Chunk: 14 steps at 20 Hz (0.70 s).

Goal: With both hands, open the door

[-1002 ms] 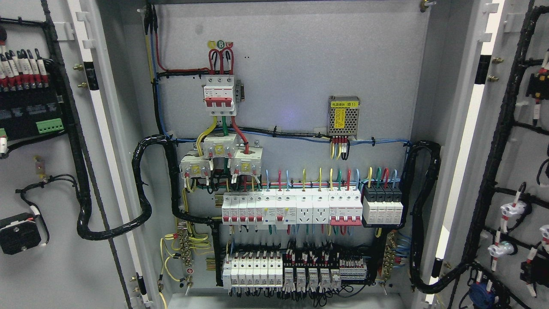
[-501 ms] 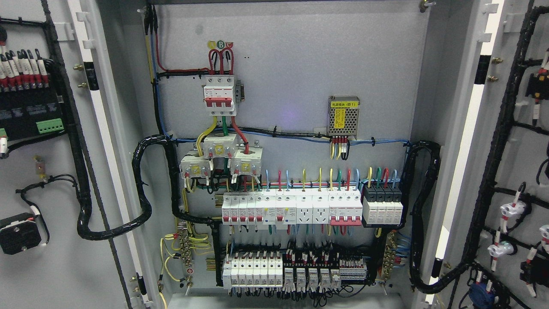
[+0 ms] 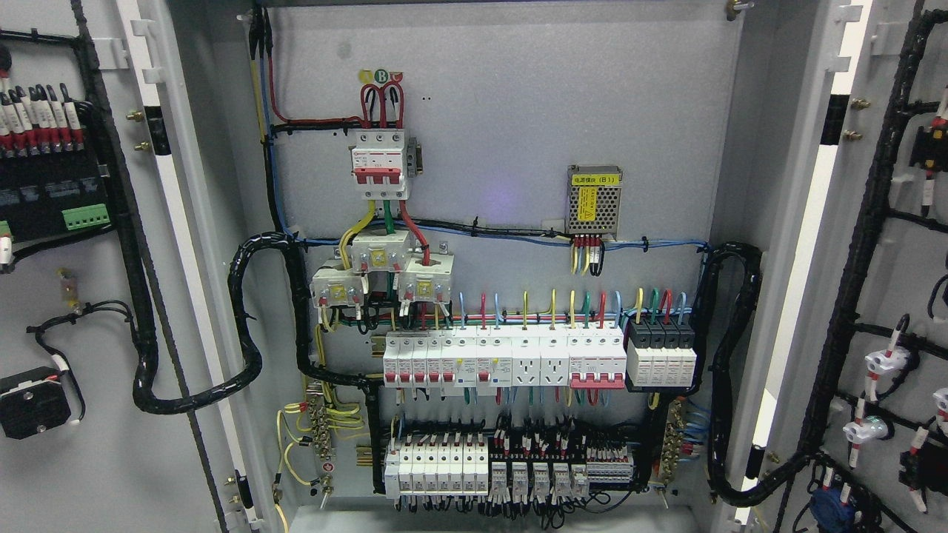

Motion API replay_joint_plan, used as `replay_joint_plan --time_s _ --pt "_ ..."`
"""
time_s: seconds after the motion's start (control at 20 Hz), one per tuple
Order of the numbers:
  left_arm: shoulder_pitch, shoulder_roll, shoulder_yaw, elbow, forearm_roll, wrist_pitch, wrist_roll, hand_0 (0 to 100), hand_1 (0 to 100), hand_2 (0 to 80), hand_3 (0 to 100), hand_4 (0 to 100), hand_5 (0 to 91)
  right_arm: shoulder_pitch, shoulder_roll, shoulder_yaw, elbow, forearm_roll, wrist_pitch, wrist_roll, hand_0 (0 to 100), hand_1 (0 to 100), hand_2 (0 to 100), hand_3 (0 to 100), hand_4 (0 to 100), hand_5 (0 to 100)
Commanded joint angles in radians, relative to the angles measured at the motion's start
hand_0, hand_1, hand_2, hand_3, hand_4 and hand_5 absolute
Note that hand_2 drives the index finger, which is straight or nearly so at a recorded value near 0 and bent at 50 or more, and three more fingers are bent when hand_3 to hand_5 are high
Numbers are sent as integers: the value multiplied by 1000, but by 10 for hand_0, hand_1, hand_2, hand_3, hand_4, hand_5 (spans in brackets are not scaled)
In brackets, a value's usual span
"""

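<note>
Plainly, both grey sheet-metal cabinet doors stand swung wide: the left door [image 3: 96, 311] to the left of the grey back panel [image 3: 503, 148], the right door [image 3: 889, 296] to its right, each showing its wired inner face. Neither robot hand nor arm shows in the head view, so the state of the fingers cannot be told. Judging from how the doors lie, the opening looks done or nearly so. Risks from here: a door pushed further could strain its thick black corrugated cable loom, the left loom [image 3: 244, 326] looping from the panel's left edge to the door, the right loom [image 3: 729, 355] doing the same at the panel's right edge; a door let go could also drift back toward the panel. A hand reaching in unseen could catch the loose yellow wires [image 3: 292, 437] at the panel's lower left or trip a switch. On the panel: a white three-pole breaker with red toggles [image 3: 378, 159] upper left of centre, a perforated metal power supply with a yellow label [image 3: 593, 200] right of centre, a row of white breakers and sockets [image 3: 503, 359] below the middle, a second row of white and black modules [image 3: 511, 470] along the panel's bottom. Nothing stands between the doors and the panel but the looms.
</note>
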Motion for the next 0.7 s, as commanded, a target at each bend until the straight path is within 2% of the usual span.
replay_joint_plan --time_s 0.0,0.15,0.35,0.65 --pt "-93 -32 95 419 -25 78 4 0 0 0 0 31 0 -107 104 -22 249 155 106 -59 106 0 0 0 0 0" --pt "-130 -32 112 476 -25 90 4 0 0 0 0 31 0 -149 115 -22 272 204 183 -59 106 0 0 0 0 0" --pt "-162 -31 124 499 -24 179 4 0 0 0 0 31 0 -180 132 -22 285 218 264 -61 106 0 0 0 0 0" --pt "-172 -34 127 497 -24 248 6 0 0 0 0 30 0 -181 133 -22 285 259 275 -70 106 0 0 0 0 0"
